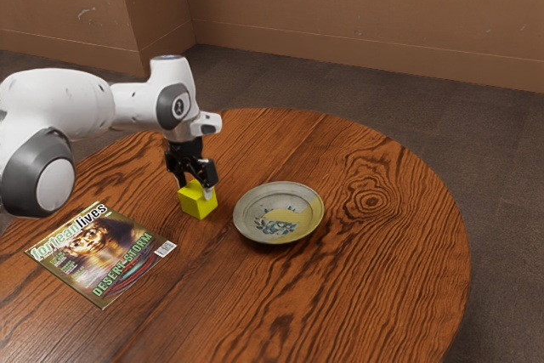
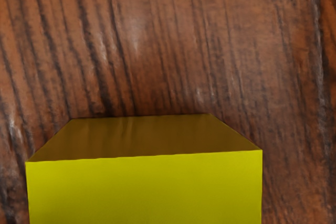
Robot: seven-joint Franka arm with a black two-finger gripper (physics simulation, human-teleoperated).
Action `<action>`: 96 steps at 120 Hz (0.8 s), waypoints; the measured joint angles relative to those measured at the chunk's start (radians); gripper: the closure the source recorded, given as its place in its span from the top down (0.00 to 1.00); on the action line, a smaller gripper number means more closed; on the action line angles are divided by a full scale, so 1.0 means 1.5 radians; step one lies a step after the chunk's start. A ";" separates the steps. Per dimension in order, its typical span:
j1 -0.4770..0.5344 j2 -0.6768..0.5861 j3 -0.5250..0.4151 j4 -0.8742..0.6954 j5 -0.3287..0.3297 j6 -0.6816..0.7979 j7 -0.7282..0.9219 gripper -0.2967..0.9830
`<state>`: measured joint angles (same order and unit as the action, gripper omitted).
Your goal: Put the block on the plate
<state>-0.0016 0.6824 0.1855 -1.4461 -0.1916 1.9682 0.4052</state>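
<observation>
Black, angular gripper (image 1: 195,189) at a smooth yellow cube (image 1: 198,202) near a round, patterned plate (image 1: 279,212); I can't tell my opening or hold.

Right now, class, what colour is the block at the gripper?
The block is bright yellow, slightly greenish; the wrist view shows it best.

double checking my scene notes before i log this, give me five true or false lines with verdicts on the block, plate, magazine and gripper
1. The gripper is at the yellow block. True.
2. The plate has a blue pattern. True.
3. The yellow block is on the plate. False: it is beside the plate, apart from it.
4. The magazine shows its front cover. True.
5. The magazine touches the plate. False: part of the table shows between them.
</observation>
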 joint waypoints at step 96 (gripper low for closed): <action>0.004 0.037 0.001 0.004 -0.032 0.023 -0.032 0.57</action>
<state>0.0047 0.7376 0.1870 -1.4407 -0.2402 2.0030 0.3566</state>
